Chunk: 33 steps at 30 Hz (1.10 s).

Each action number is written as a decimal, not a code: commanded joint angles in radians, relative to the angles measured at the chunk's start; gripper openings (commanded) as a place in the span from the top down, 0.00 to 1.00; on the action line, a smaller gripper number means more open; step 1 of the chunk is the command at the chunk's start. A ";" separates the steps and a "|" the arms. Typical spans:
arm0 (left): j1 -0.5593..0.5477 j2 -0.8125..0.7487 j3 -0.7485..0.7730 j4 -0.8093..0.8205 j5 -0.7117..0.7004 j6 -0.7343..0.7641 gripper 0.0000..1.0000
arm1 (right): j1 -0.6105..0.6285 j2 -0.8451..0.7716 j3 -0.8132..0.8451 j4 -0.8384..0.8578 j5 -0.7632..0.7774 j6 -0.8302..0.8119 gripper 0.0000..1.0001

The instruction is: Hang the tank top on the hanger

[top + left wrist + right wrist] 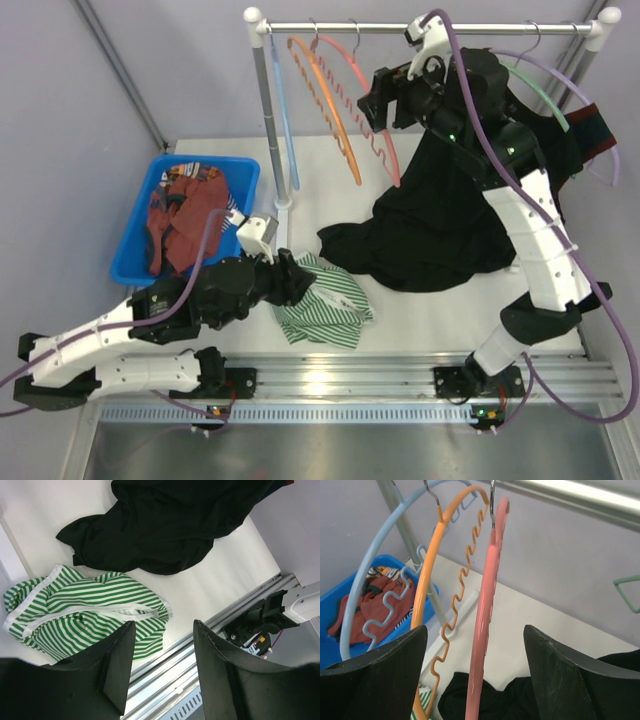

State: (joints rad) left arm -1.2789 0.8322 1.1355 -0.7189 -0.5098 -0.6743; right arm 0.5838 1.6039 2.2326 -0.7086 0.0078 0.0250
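Pink plastic, the hanger [485, 610] hung by its metal hook from the rail [430, 27] at the far side. You saw it almost edge-on from the right wrist, and its long axis dropped steeply from the hook toward the near side. The orange hanger [426, 575] hung just to its left, and the light blue one [353, 585] hung beyond that.

Your right claw [475, 627] was raised to the rail with its fingers spread wide. The pink hanger passed between them, and neither finger visibly touched it.

The tank top [325, 300] lay bunched on the counter [440, 310] near the front edge, closer to your left arm. Its longer spread ran from far left to near right. In the left wrist view a white-trimmed opening faced up, but the folds hid which end was the neck.

Your left claw [164, 625] hovered at the top's left edge. It was released and clamped nothing.

The black garment [440, 220] was heaped to the far right of the top. The blue bin [210, 160] on the far left held red patterned cloth [185, 215].
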 commanded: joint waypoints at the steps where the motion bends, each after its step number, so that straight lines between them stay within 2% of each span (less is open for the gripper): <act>1: -0.002 -0.024 0.026 -0.025 -0.050 0.016 0.45 | -0.010 0.036 0.050 -0.035 -0.028 -0.019 0.22; 12: -0.002 -0.048 0.017 -0.063 -0.081 0.004 0.44 | 0.016 0.094 0.028 -0.025 0.052 -0.019 0.41; 26: -0.002 -0.058 0.007 -0.068 -0.105 -0.004 0.44 | 0.062 0.128 0.041 -0.023 0.146 -0.060 0.48; 31: -0.002 -0.058 0.001 -0.065 -0.110 -0.004 0.44 | 0.073 0.128 0.048 -0.014 0.175 -0.065 0.58; 32: -0.002 -0.058 0.001 -0.066 -0.110 -0.004 0.44 | 0.077 0.129 0.051 -0.015 0.182 -0.068 0.61; 33: -0.002 -0.058 0.000 -0.067 -0.111 -0.007 0.44 | 0.079 0.131 0.052 -0.015 0.190 -0.069 0.68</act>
State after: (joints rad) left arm -1.2789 0.7807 1.1351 -0.7872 -0.5968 -0.6781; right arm 0.6426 1.7386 2.2398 -0.7490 0.1543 -0.0303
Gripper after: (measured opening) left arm 0.558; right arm 0.364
